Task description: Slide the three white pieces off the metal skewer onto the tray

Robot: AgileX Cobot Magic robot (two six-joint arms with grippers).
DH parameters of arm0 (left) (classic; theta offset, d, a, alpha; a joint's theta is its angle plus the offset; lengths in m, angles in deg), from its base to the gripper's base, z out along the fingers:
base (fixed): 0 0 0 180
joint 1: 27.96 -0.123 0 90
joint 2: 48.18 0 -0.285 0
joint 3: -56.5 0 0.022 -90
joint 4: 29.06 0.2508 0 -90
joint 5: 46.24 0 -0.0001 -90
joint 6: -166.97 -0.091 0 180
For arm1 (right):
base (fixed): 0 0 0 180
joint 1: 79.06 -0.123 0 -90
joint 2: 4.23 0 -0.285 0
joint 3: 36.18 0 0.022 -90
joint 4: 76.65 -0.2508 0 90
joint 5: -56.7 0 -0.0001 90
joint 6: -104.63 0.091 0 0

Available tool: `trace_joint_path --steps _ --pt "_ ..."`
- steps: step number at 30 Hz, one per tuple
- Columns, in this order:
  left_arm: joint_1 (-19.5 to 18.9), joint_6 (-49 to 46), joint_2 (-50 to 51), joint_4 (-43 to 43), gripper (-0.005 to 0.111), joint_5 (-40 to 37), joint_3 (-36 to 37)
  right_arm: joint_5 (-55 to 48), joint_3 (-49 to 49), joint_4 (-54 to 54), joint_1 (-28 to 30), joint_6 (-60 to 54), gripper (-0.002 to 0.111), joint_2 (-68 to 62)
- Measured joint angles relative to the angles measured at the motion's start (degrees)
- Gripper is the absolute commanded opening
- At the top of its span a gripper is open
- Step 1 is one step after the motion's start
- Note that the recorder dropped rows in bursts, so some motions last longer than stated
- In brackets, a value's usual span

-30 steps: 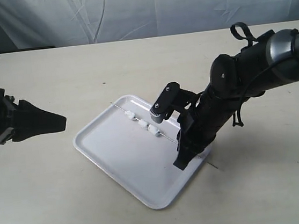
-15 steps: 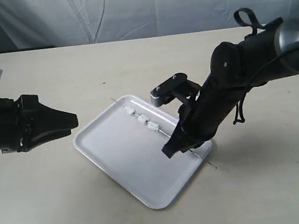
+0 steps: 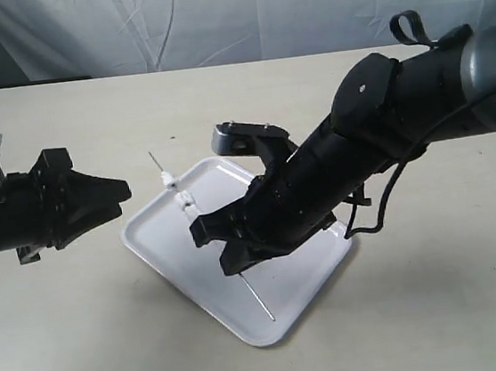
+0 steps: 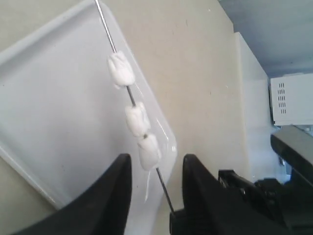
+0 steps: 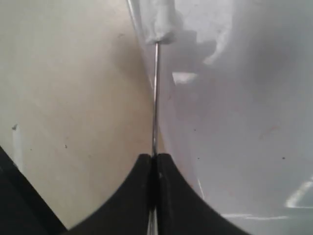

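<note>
The metal skewer (image 3: 158, 167) is lifted off the tray (image 3: 160, 236) and slants above its left part, with my right gripper (image 3: 217, 243) shut on its lower stretch. The three white pieces (image 4: 136, 119) are threaded in a row on the upper half of the skewer (image 4: 105, 24). In the right wrist view the black jaws (image 5: 154, 157) pinch the thin rod (image 5: 155, 88), and the nearest piece (image 5: 164, 19) sits further up. My left gripper (image 3: 123, 190) is open and stands left of the pieces without touching them. Its fingertips (image 4: 126, 161) frame the lowest piece (image 4: 149, 151).
The tray (image 4: 54, 98) lies flat on a beige tabletop (image 3: 87, 347), with a pale cloth backdrop behind. The bulky right arm (image 3: 402, 123) spans the tray's right half and hides part of it. A white box (image 4: 291, 98) shows far off in the left wrist view.
My right gripper shut on the skewer's end, lifted it off the tray and swung it left. The left gripper crept right toward the pieces, still open.
</note>
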Motion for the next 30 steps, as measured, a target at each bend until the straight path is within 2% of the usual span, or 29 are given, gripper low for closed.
trace_joint_path --steps 2,5,11,14,22,30 --pt "0.9 1.5 0.0 0.0 0.034 1.3 -0.7 0.5 0.0 -0.3 -0.4 0.0 0.000 0.6" --pt "5.1 3.0 0.0 -0.2 0.034 3.3 -2.4 1.1 0.0 1.4 -0.4 0.9 -0.001 1.9" --pt "17.3 4.5 3.3 -0.3 0.034 9.6 -8.2 -0.8 0.0 25.6 -0.6 20.7 -0.001 6.4" --pt "20.5 6.1 6.3 -0.3 0.034 11.7 -10.7 -1.4 0.0 32.3 -0.6 27.9 -0.001 8.7" --pt "22.0 11.7 9.9 -0.4 0.034 17.6 -13.8 -1.6 -2.5 33.4 -1.6 31.3 -0.001 9.2" --pt "22.1 15.5 9.9 -0.4 0.034 19.7 -14.5 2.3 -4.3 23.3 -2.8 27.4 -0.001 8.6"
